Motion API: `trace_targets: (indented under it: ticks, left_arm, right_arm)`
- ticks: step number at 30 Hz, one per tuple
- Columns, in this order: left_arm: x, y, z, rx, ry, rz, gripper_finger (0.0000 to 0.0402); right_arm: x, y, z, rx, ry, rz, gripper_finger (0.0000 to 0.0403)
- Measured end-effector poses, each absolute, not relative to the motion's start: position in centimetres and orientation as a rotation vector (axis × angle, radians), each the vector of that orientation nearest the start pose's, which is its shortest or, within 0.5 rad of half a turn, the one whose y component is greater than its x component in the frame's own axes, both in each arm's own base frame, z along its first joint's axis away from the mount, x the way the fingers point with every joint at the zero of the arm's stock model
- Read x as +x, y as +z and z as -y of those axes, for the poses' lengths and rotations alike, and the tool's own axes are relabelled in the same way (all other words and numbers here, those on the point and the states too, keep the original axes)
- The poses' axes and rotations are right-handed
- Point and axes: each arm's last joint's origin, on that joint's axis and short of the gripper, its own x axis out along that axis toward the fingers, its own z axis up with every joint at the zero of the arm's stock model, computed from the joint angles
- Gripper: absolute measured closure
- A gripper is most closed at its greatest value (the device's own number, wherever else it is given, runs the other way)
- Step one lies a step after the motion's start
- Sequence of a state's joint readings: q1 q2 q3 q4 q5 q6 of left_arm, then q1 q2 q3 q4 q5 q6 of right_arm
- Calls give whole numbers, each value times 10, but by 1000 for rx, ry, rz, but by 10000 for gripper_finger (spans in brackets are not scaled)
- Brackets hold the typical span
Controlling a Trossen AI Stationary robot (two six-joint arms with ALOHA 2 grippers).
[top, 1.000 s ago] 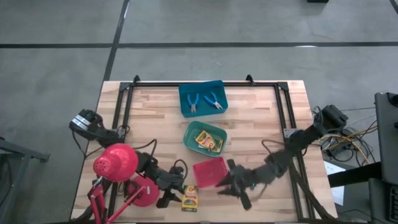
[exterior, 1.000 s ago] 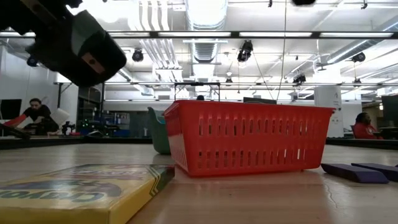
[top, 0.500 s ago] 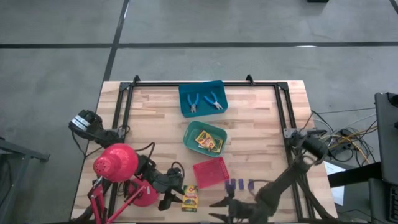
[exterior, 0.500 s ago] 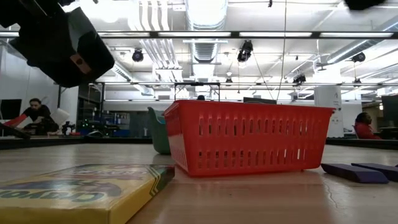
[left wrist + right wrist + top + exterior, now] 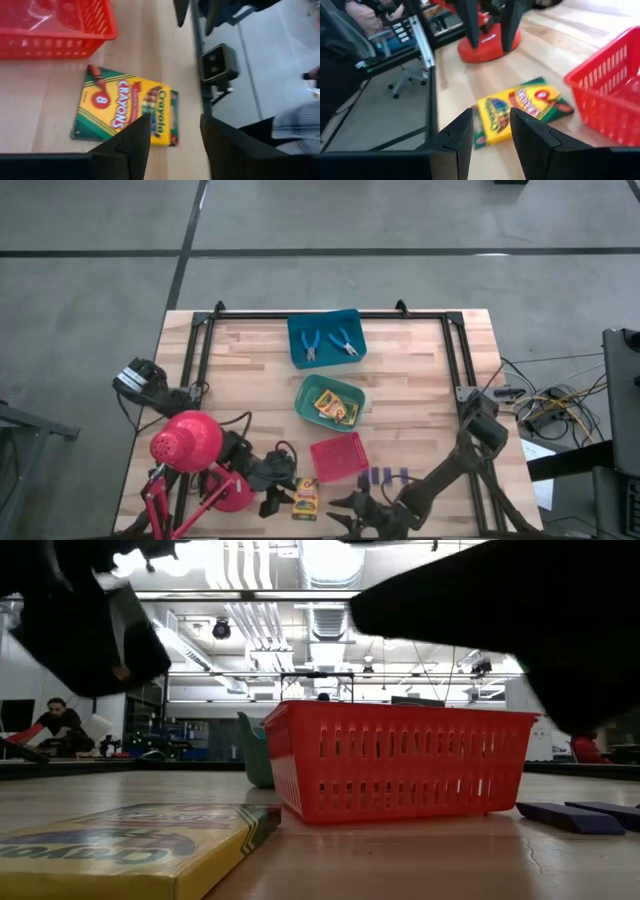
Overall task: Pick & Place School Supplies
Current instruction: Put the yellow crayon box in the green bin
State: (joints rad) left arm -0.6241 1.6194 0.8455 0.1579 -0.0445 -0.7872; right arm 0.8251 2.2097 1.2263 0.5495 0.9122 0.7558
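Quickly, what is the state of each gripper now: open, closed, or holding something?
Left gripper: open, empty, above the crayon box.
Right gripper: open, empty, near the same box.

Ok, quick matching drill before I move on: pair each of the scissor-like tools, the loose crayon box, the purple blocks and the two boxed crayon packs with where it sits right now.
Things:
1. scissor-like tools
2. loose crayon box
3. purple blocks
4. two crayon packs

Places:
A. on bare table, just right of the red tray
B. inside the green tray
C. inside the blue tray
D. on bare table at the near edge, between both grippers

Pairs: 1-C, 2-D, 3-A, 4-B
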Motion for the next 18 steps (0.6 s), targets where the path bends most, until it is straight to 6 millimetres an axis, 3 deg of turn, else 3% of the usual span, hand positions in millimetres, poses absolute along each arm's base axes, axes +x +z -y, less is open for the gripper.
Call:
trace_targets:
  ticks: [9,18]
  left_arm:
    - [267,155,202,-489,-265,-836,225]
    - [266,155,204,-481,-274,-838,225]
  right_arm:
    - [345,108,-283,467,-89,-315,278]
    - [348,101,-276,430,-113,-344,278]
